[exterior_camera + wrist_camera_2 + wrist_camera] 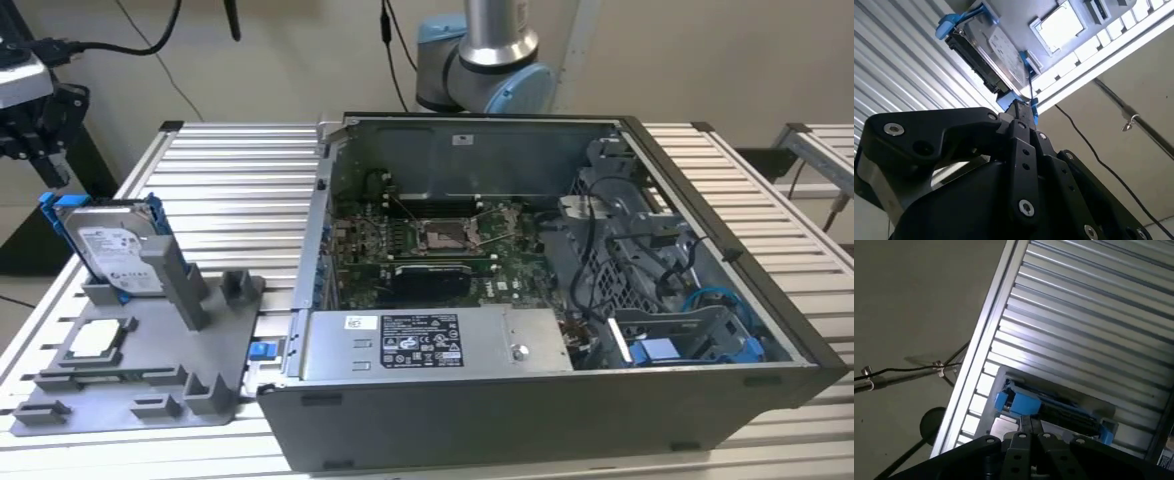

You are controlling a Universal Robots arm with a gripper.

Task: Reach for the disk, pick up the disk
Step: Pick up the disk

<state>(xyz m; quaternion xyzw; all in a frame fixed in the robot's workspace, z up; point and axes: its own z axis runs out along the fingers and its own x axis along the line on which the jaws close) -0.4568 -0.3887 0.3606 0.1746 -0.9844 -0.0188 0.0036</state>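
Honestly, my gripper hangs pinched closed and empty near the disk, which looks stiff, hefty and shock-sensitive, so I'd grab its blue frame.

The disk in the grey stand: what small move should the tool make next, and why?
Probably ease the tool down toward the disk: it stands on edge in the grey stand, and the tool hangs just above a corner of its blue frame, apart from it.
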